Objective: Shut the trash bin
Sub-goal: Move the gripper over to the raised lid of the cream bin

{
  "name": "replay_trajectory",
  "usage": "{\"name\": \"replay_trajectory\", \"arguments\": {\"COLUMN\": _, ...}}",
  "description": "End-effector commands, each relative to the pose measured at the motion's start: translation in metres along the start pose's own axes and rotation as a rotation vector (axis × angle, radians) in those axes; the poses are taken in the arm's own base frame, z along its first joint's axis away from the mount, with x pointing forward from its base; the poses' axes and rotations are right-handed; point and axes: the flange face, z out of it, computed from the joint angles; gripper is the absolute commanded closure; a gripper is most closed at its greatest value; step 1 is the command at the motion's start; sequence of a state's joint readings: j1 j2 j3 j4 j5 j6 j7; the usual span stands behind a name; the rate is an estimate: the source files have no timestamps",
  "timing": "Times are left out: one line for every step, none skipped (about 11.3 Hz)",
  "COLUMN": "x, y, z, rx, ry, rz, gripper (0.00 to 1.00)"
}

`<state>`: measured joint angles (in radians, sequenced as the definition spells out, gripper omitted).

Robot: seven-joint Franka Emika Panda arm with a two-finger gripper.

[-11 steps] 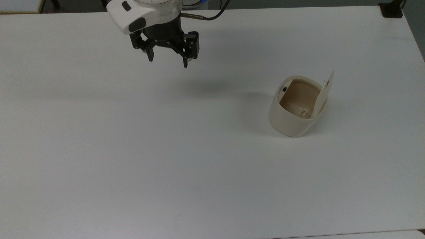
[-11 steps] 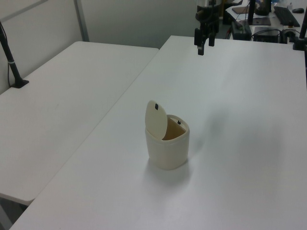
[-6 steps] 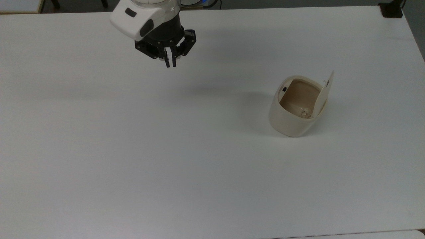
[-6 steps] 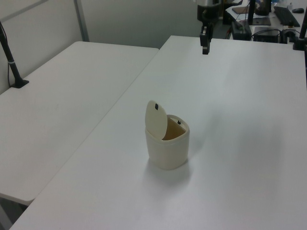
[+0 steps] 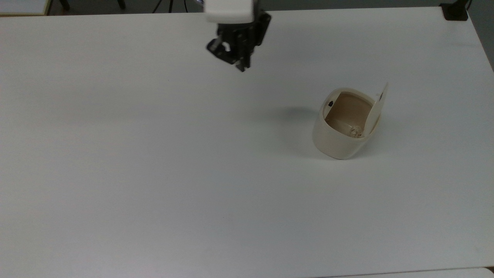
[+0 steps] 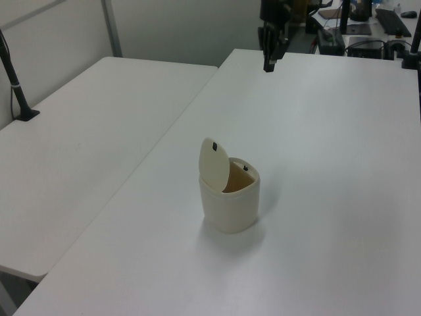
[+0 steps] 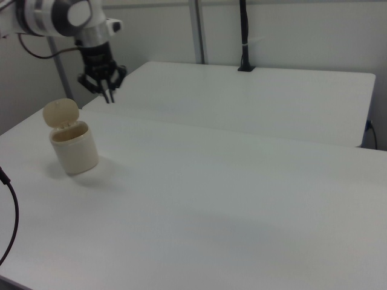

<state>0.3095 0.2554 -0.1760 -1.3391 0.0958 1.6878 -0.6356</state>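
The black two-finger gripper point(image 5: 242, 66) hangs above the white tabletop point(image 5: 154, 173) with its jaws drawn together on nothing, tips pointing down, carried under the arm's white wrist housing point(image 5: 229, 11). From there the small cream plastic trash bin point(image 5: 339, 133) lies well apart, toward the top view's right and lower down in that picture; in the right view the gripper point(image 7: 109, 95) sits above and just to the right of the bin point(image 7: 74, 148), and in the left view it point(image 6: 268, 64) is far behind the bin point(image 6: 229, 201). The bin stands upright on the tabletop, a smooth rounded-square tub with a tan-brown inside and a small black button point(image 5: 330, 103) at its rim. Its flat, thin lid point(image 5: 378, 106) stands raised nearly on edge at the side of the bin farthest from the gripper in the top view, so closing it probably means reaching past the opening and pushing the lid down toward the button side. Something small and pale lies at the bottom inside; what it is cannot be told.
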Motion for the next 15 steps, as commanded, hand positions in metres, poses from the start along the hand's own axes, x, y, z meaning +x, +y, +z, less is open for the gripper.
{"name": "replay_trajectory", "arguments": {"x": 0.052, "y": -0.062, "z": -0.012, "rx": -0.051, "ry": 0.133, "rz": -0.058, "gripper": 1.0}}
{"name": "replay_trajectory", "arguments": {"x": 0.067, "y": -0.079, "z": -0.015, "rx": -0.073, "ry": 0.193, "rz": -0.052, "gripper": 1.0}}
{"name": "replay_trajectory", "arguments": {"x": 0.082, "y": -0.099, "z": -0.012, "rx": -0.081, "ry": 0.224, "rz": -0.069, "gripper": 1.0}}
{"name": "replay_trajectory", "arguments": {"x": 0.094, "y": -0.115, "z": -0.004, "rx": -0.081, "ry": 0.23, "rz": -0.085, "gripper": 1.0}}
{"name": "replay_trajectory", "arguments": {"x": 0.109, "y": -0.134, "z": 0.002, "rx": -0.085, "ry": 0.261, "rz": -0.078, "gripper": 1.0}}
{"name": "replay_trajectory", "arguments": {"x": 0.117, "y": -0.144, "z": 0.007, "rx": -0.087, "ry": 0.28, "rz": -0.081, "gripper": 1.0}}
{"name": "replay_trajectory", "arguments": {"x": 0.128, "y": -0.154, "z": 0.021, "rx": -0.091, "ry": 0.29, "rz": -0.095, "gripper": 1.0}}
{"name": "replay_trajectory", "arguments": {"x": 0.139, "y": -0.164, "z": 0.04, "rx": -0.09, "ry": 0.285, "rz": -0.105, "gripper": 1.0}}
{"name": "replay_trajectory", "arguments": {"x": 0.149, "y": -0.175, "z": 0.055, "rx": -0.093, "ry": 0.295, "rz": -0.11, "gripper": 1.0}}
{"name": "replay_trajectory", "arguments": {"x": 0.157, "y": -0.184, "z": 0.06, "rx": -0.1, "ry": 0.325, "rz": -0.109, "gripper": 1.0}}
{"name": "replay_trajectory", "arguments": {"x": 0.158, "y": -0.185, "z": 0.06, "rx": -0.102, "ry": 0.332, "rz": -0.106, "gripper": 1.0}}
{"name": "replay_trajectory", "arguments": {"x": 0.159, "y": -0.185, "z": 0.063, "rx": -0.102, "ry": 0.332, "rz": -0.104, "gripper": 1.0}}
{"name": "replay_trajectory", "arguments": {"x": 0.161, "y": -0.184, "z": 0.062, "rx": -0.107, "ry": 0.348, "rz": -0.102, "gripper": 1.0}}
{"name": "replay_trajectory", "arguments": {"x": 0.162, "y": -0.184, "z": 0.06, "rx": -0.114, "ry": 0.369, "rz": -0.102, "gripper": 1.0}}
{"name": "replay_trajectory", "arguments": {"x": 0.162, "y": -0.183, "z": 0.06, "rx": -0.116, "ry": 0.373, "rz": -0.101, "gripper": 1.0}}
